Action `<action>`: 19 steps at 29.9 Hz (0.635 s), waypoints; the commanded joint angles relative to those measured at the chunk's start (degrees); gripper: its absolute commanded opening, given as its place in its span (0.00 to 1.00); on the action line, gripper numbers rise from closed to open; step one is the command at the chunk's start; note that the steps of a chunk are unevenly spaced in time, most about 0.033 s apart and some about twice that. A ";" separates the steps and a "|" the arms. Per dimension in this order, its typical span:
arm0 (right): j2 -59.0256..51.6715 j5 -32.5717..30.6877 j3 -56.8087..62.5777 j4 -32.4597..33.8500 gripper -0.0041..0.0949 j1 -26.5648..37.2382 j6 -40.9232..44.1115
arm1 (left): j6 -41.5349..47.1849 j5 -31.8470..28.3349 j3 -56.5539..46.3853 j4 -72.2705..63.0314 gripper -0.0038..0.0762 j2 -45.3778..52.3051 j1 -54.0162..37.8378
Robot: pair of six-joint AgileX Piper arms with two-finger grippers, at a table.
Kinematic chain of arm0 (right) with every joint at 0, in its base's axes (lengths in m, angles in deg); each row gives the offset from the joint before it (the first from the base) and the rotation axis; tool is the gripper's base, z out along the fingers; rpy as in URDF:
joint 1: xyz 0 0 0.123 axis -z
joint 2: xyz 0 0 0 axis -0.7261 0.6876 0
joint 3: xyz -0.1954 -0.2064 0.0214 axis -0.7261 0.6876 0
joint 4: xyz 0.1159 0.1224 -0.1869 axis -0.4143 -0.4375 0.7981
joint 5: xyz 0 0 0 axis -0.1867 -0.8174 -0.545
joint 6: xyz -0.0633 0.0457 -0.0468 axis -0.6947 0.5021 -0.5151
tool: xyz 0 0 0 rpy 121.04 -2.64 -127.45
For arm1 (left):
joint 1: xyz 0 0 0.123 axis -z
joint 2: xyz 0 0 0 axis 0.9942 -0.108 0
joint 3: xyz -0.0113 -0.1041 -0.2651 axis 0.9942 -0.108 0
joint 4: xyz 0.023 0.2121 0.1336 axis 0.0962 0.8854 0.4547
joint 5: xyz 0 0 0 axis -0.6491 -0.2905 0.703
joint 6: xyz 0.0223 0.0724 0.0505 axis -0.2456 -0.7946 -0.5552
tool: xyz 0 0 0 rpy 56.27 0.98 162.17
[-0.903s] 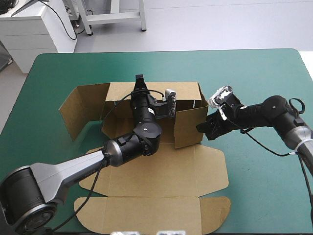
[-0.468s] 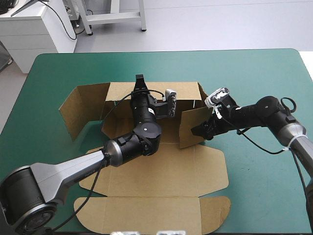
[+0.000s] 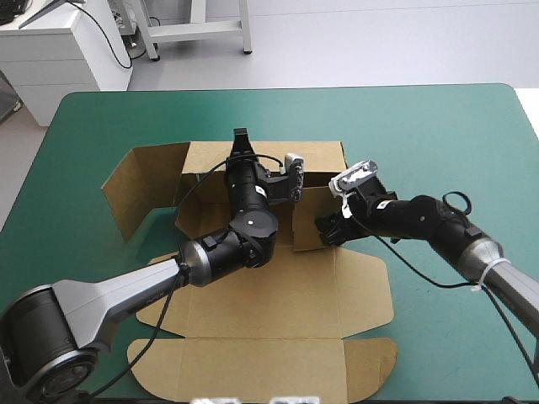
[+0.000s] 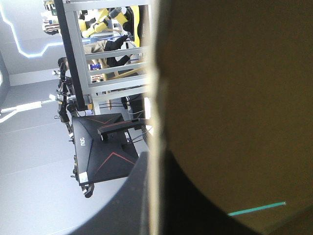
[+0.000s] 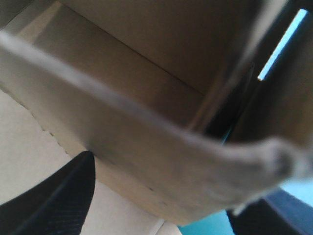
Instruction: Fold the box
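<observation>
The brown box [image 3: 278,295] lies partly raised in the middle of the teal-green cover. Its back wall [image 3: 316,156] stands up, and a left flap [image 3: 143,189] angles outward. My left gripper [image 3: 242,141] sits at the back wall's top edge, shut on the board. In the left wrist view the board [image 4: 234,98] fills the space ahead, its edge pinched at the gripper [image 4: 155,164]. My right gripper [image 3: 327,229] presses the right side wall [image 3: 305,220] inward. In the right wrist view its fingers [image 5: 54,205] stand apart, open, the wall's bent edge [image 5: 161,147] across them.
The box's lid panel with rounded flaps [image 3: 278,370] lies flat toward the table's near edge. My left arm stretches across the box's floor from the near left. Bare teal-green cover [image 3: 438,135] lies to the right and along the far edge.
My right gripper has moved left toward the left arm, swinging the right side wall inward over the box floor. The left arm and back wall have stayed put.
</observation>
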 commanded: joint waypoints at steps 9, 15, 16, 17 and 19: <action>-2.08 24.12 2.22 -4.55 0.70 -7.22 1.67 | 0.53 1.00 1.73 3.22 0.04 2.67 0.23; -2.08 26.89 2.22 -5.84 0.61 -7.22 1.67 | 0.53 0.90 1.73 3.22 0.04 2.67 0.23; -2.08 26.89 2.22 -5.84 0.53 -7.22 1.67 | 0.53 0.90 1.73 3.22 0.04 2.67 0.23; -2.08 26.89 2.22 -5.84 0.43 -7.22 1.41 | 0.53 0.90 1.73 3.22 0.04 2.67 0.23; -2.08 26.89 2.22 -5.84 0.23 -7.22 1.02 | 0.53 0.90 1.73 3.22 0.04 2.67 0.23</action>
